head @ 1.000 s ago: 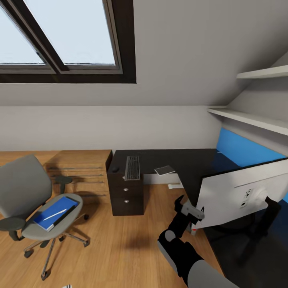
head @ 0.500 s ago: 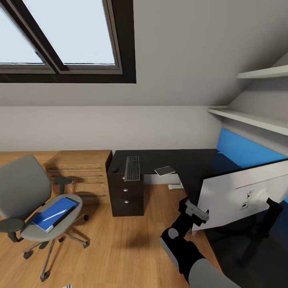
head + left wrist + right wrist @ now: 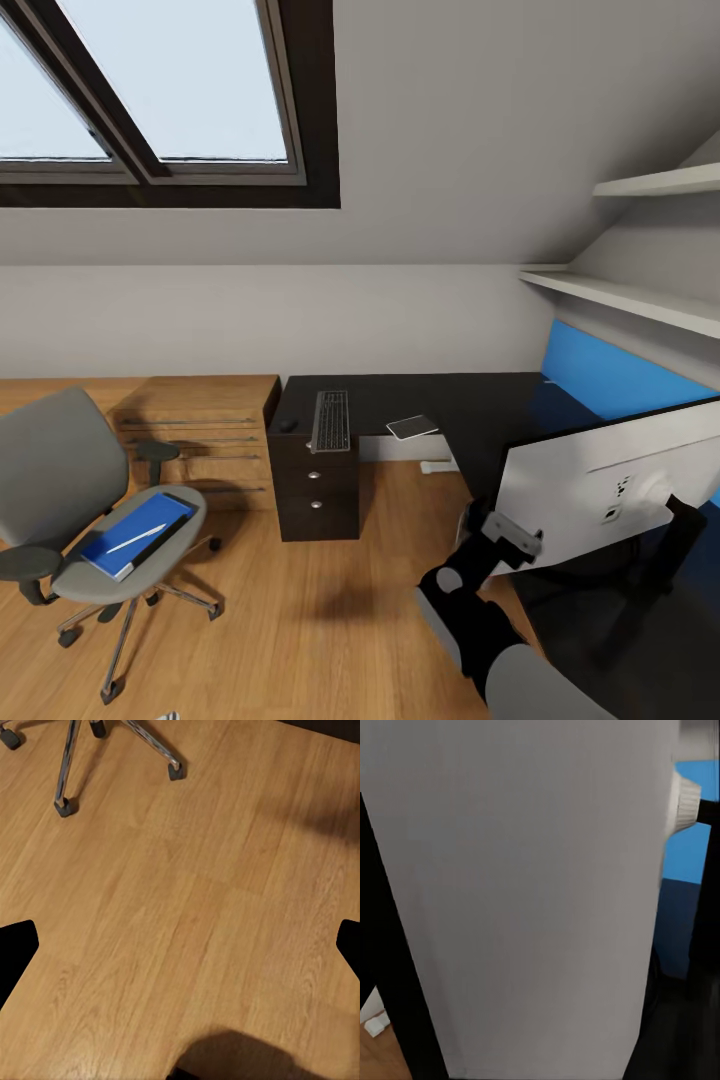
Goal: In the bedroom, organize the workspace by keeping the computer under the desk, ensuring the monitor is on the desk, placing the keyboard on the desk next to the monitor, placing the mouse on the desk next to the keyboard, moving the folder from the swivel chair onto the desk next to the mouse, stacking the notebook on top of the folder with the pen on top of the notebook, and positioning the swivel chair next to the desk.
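At lower right my right gripper (image 3: 512, 532) touches the monitor's (image 3: 600, 482) white back on the desk (image 3: 450, 405); I cannot tell its jaw state. Folder (image 3: 135, 533) lies on the swivel chair (image 3: 60, 480), lower left.

A skylight (image 3: 160, 90) sits in the sloped grey ceiling; white shelves (image 3: 640, 295) top a blue wall panel (image 3: 610, 380); a light wooden dresser (image 3: 210, 430) stands on wood floor (image 3: 300, 620)
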Tool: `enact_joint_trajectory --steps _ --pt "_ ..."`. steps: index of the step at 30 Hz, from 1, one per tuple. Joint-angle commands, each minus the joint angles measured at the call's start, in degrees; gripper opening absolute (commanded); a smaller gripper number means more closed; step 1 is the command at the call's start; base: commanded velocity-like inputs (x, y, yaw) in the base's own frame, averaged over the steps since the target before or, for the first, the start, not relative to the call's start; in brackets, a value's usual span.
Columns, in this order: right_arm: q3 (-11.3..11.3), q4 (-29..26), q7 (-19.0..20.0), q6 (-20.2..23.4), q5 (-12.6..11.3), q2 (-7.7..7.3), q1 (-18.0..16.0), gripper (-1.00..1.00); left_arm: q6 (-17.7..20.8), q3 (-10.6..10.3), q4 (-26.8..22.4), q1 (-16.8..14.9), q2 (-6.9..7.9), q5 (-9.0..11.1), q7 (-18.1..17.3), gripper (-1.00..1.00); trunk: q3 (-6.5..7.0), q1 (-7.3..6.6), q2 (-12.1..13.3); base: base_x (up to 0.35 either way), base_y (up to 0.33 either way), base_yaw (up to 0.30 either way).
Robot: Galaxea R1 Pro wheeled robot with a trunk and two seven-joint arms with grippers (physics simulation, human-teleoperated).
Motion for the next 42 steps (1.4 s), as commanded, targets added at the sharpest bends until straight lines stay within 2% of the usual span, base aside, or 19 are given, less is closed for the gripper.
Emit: enact_joint_trajectory --steps 1,12,31,42 --pt "0.3 0.0 -0.2 -0.3 -0.6 -0.16 -0.1 1.0 0.0 0.1 0.0 0.0 -0.03 0.0 0.1 1.0 -0.06 0.03 -0.1 0.0 0.0 0.0" --pt "-0.8 0.0 -0.1 -0.3 -0.6 -1.11 -0.2 1.0 0.0 0.1 0.0 0.0 -0.03 0.0 0.1 1.0 -0.06 0.03 -0.1 0.0 0.0 0.0" --pt "-0.8 0.0 0.0 -0.5 -0.6 -1.05 -0.2 1.0 0.0 0.0 0.0 0.0 -0.03 0.0 0.1 1.0 -0.06 0.03 -0.1 -0.137 -0.144 0.0" --pt "-0.4 0.0 0.2 -0.8 -0.4 -0.98 -0.1 1.0 0.0 0.0 0.0 0.0 -0.03 0.0 0.1 1.0 -0.06 0.03 -0.1 -0.027 -0.023 0.0"
